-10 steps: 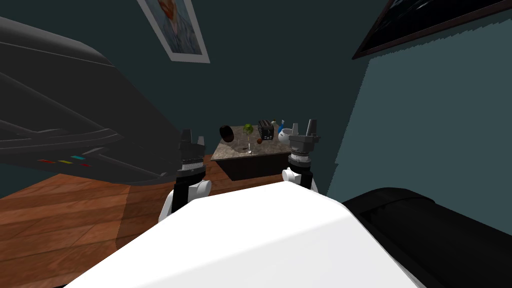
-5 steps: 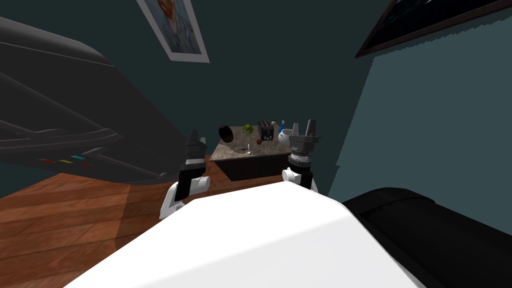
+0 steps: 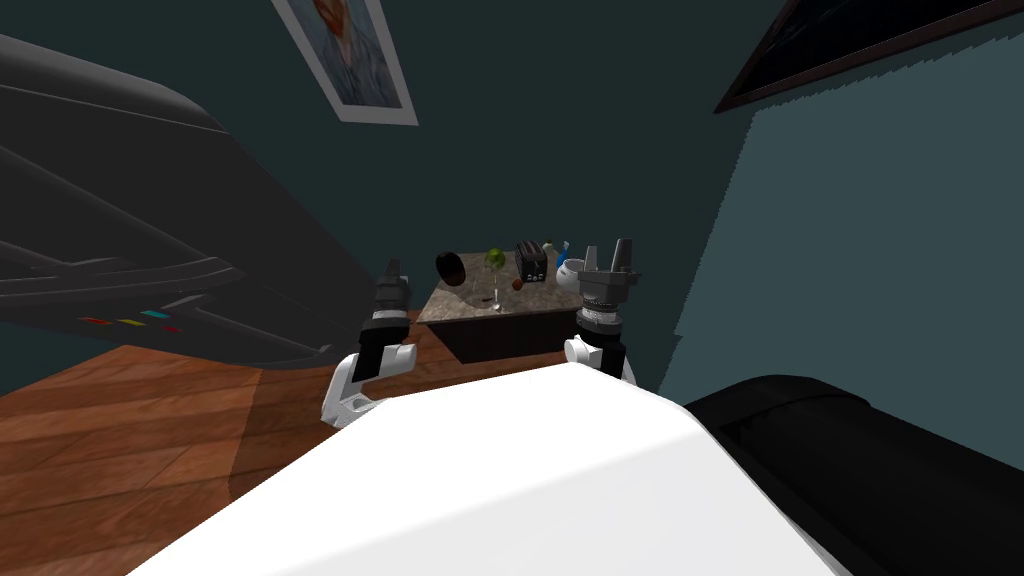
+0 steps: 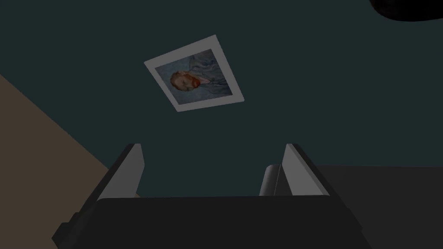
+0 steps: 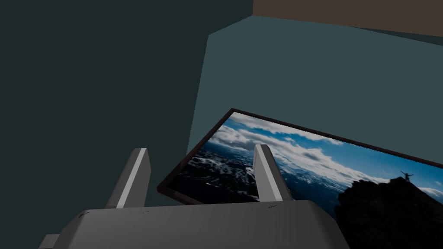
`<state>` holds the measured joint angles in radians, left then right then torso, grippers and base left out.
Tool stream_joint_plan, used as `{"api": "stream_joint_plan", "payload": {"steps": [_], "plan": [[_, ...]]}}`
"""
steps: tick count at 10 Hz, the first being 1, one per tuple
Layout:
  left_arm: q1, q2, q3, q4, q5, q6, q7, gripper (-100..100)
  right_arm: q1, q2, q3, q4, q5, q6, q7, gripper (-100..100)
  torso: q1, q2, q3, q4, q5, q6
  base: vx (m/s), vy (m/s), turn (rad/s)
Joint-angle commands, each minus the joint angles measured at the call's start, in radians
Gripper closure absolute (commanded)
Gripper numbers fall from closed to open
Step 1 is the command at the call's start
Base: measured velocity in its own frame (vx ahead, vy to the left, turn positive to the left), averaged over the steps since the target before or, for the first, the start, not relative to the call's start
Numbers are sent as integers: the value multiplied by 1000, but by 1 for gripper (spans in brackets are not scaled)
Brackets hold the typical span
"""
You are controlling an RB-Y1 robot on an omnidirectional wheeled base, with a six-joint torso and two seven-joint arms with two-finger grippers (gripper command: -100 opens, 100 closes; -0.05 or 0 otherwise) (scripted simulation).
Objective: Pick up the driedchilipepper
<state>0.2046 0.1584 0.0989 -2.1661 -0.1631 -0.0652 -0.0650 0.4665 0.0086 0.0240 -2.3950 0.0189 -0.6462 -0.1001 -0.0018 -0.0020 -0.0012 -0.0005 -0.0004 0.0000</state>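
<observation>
A small reddish-brown piece, the dried chili pepper (image 3: pixel 517 284), lies on the stone-patterned top of a small table (image 3: pixel 450 308) ahead of me. My left gripper (image 3: pixel 392 268) is raised just left of the table's near corner, short of the pepper. In the left wrist view the left gripper (image 4: pixel 212 148) stands open and holds nothing. My right gripper (image 3: pixel 607 252) is up at the table's right side, beside a white pot (image 3: pixel 569 270). The right gripper (image 5: pixel 201 151) is open too, with nothing between its fingers.
The table also carries a dark oval object (image 3: pixel 450 267), a green item (image 3: pixel 495 258), a clear glass (image 3: pixel 497 297), a black toaster (image 3: pixel 531 261) and a blue item (image 3: pixel 563 250). A large dark sofa-like form (image 3: pixel 150 230) looms left; a black part of my own body sits right. Wooden floor (image 3: pixel 120 430) lies left.
My left hand has rolled and crept a little to the right, toward the table's corner, so its fingers now look narrower. The right arm has held still.
</observation>
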Motion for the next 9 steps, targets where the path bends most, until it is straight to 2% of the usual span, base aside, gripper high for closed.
{"api": "stream_joint_plan", "payload": {"steps": [1, 2, 3, 4, 5, 6, 7, 8, 9], "plan": [[-9, -6, 6, 13, -13, 38, -8, -100, 0, 0, 0, 0, 0, 0, 0, 0, 0, 0, 0, 0, 0, 0, 18, -32, 12], [-46, -2, 29, 45, -32, 76, -15, -100, 0, 0, 0, 0, 0, 0, 0, 0, 0, 0, 0, 0, 0, 0, 23, -41, 21], [-46, -2, 29, 45, -32, 96, -15, -100, 0, 0, 0, 0, 0, 0, 0, 0, -1, 0, 0, 0, 0, 0, 18, -36, 8], [-84, 0, 53, 79, -51, 127, -24, -100, 0, 0, 0, 0, 0, 0, 0, 0, 0, 0, 0, 0, 0, 0, 19, -34, 13], [-84, 0, 53, 79, -51, 156, -24, -100, 0, 0, 0, 0, 0, 0, 0, 0, 0, 0, 0, 0, 0, 0, 19, -30, 9], [-123, 2, 77, 115, -71, 183, -32, -100, 0, 0, 0, 0, 0, 0, 0, 0, 0, 0, 0, 0, 0, 0, 30, -35, 15], [-123, 2, 77, 115, -71, 215, -32, -100, 0, 0, 0, 0, 0, 0, 0, 0, 0, 0, 0, 0, 0, 0, 28, -41, 6], [-163, 3, 102, 153, -91, 248, -41, -100, 0, 0, 0, 0, 0, 0, 0, 0, -1, 0, 0, 0, 0, 0, 31, -56, 16], [-163, 3, 102, 153, -91, 272, -41, -100, 0, 0, 0, 0, 0, 0, 0, 0, -1, 0, 0, 0, 0, 0, 19, -43, 9]]}}
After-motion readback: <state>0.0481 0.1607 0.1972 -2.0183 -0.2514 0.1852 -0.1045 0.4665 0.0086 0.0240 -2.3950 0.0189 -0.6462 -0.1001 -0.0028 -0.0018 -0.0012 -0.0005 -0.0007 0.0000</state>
